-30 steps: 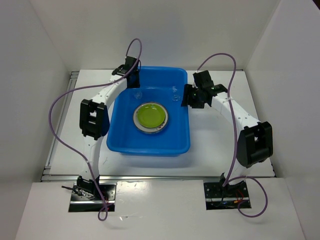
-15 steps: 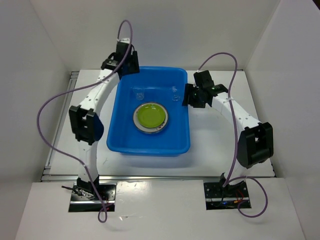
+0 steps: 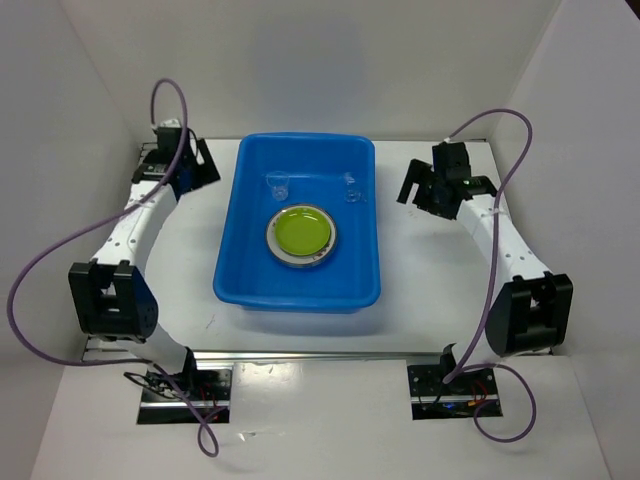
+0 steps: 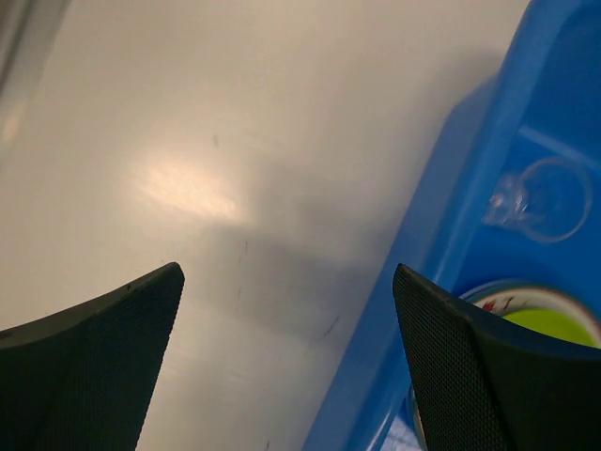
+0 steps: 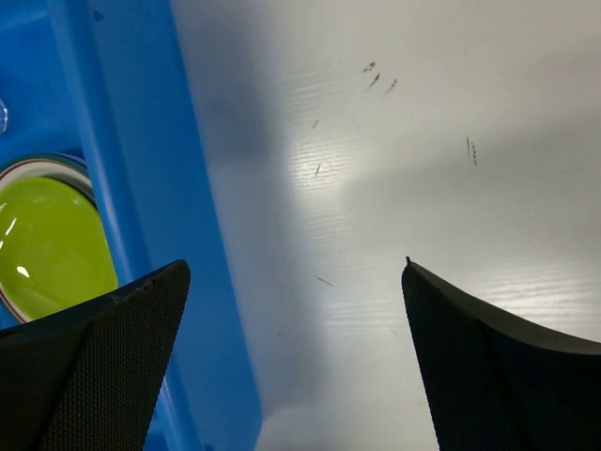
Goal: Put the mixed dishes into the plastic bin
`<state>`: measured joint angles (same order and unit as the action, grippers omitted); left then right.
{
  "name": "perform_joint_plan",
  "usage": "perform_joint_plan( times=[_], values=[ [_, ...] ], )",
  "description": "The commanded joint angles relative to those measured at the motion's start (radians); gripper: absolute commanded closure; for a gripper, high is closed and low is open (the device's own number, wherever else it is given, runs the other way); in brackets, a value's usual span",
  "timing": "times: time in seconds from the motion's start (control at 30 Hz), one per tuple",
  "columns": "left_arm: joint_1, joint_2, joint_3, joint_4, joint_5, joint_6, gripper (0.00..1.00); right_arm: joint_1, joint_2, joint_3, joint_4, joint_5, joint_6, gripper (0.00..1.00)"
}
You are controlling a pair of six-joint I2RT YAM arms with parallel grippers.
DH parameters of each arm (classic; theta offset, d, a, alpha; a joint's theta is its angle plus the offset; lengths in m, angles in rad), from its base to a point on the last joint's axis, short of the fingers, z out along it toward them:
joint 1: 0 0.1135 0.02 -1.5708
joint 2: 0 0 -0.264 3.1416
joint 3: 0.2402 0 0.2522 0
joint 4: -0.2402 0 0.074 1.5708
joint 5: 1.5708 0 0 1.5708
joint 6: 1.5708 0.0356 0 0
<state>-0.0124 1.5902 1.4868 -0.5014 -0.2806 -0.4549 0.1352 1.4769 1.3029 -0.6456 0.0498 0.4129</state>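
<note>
The blue plastic bin (image 3: 228, 250) stands mid-table. Inside it a lime-green plate (image 3: 301, 232) lies on top of other plates, of which only rims show. Two tiny clear cups (image 3: 279, 184) (image 3: 352, 188) sit near the bin's far wall. My left gripper (image 3: 203, 165) hangs open and empty over bare table left of the bin's far corner. My right gripper (image 3: 416, 190) is open and empty over the table right of the bin. The left wrist view has the gripper (image 4: 288, 282), bin rim (image 4: 441, 235), a cup (image 4: 545, 199) and the green plate (image 4: 554, 324). The right wrist view has the gripper (image 5: 296, 268), bin wall (image 5: 122, 141) and green plate (image 5: 47, 240).
White walls close in the table on the left, right and back. A metal rail (image 3: 300, 352) runs along the near edge by the arm bases. Purple cables (image 3: 60, 250) loop out from both arms.
My left arm has swung from the bin's far left corner out to the left, and its jaws have opened wide. My right gripper has drawn back from the bin's right rim and opened wider.
</note>
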Motion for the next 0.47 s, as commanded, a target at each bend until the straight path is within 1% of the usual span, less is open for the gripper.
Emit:
perform_joint_plan(
  times=[0.0,0.03,0.07,0.13,0.17,0.27,0.43],
  values=[
    [-0.014,-0.050,-0.089,-0.032,0.021,-0.047,0.01,0.007,-0.044,-0.007,-0.032,0.045,0.035,0.00],
    [-0.014,-0.073,-0.117,-0.032,0.021,-0.057,0.01,0.007,-0.059,-0.016,-0.043,0.036,0.035,0.00],
    [-0.014,-0.128,-0.143,-0.032,0.021,-0.057,0.01,0.007,-0.075,-0.016,-0.043,0.036,0.035,0.00],
    [-0.014,-0.195,-0.207,-0.032,0.005,-0.057,0.01,0.007,-0.116,-0.068,-0.043,0.036,0.035,0.00],
    [-0.014,-0.261,-0.218,-0.032,-0.005,-0.057,0.01,0.007,-0.160,-0.080,-0.043,0.036,0.035,0.00],
    [-0.014,-0.338,-0.208,-0.080,-0.015,-0.057,0.01,0.007,-0.231,-0.112,-0.054,0.048,0.044,0.00],
    [-0.014,-0.404,-0.229,-0.092,0.017,-0.077,0.01,0.007,-0.267,-0.122,-0.054,0.081,0.053,0.00]
  ],
)
